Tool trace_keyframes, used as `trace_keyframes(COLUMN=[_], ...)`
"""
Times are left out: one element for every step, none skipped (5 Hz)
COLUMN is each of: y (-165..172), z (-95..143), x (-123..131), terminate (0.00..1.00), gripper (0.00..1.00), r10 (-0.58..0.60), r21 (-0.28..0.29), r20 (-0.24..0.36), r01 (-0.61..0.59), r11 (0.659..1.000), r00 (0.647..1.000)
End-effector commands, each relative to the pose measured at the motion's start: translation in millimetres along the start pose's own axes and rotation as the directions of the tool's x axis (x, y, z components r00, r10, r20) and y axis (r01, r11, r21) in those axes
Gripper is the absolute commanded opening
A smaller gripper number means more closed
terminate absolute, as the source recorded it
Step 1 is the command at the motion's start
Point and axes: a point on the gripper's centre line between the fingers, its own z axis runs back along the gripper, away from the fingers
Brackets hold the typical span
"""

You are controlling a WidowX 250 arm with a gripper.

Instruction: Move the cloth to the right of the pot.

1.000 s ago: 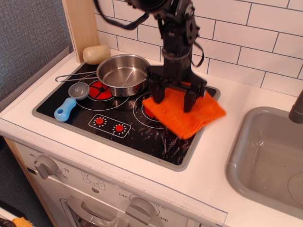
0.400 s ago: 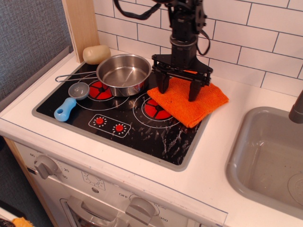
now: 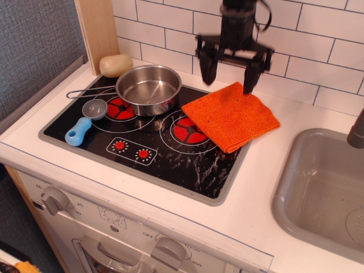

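A toy kitchen counter with a black stovetop point(image 3: 142, 165) at centre left. The orange cloth point(image 3: 231, 116) lies flat at the middle of the frame, spread over the stove's right edge, just to the right of the shiny steel pot point(image 3: 149, 89) and close beside it. Above the cloth, near the top centre, the gripper point(image 3: 230, 69) hangs with its fingers spread apart, holding nothing. The move looks done; nothing appears left but clearing the arm.

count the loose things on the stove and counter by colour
orange: 1, the cloth
silver: 1, the pot
grey and blue: 1, the scoop
cream: 1, a rounded block
total: 4
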Motion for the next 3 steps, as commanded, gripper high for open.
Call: trace_keyframes(y=[11.3,11.3,11.3], z=[33.6,33.6,33.6], x=[-11.5,-11.5,-11.5], terminate=[0.00,0.00,1.00], gripper=[1.00,1.00,1.00], r10=[-0.030,-0.030,-0.030], r21=[0.027,0.027,0.027], r20=[0.042,0.042,0.042], r01=[0.029,0.029,0.029], r11=[0.999,0.999,0.999], r00=[0.999,0.999,0.999])
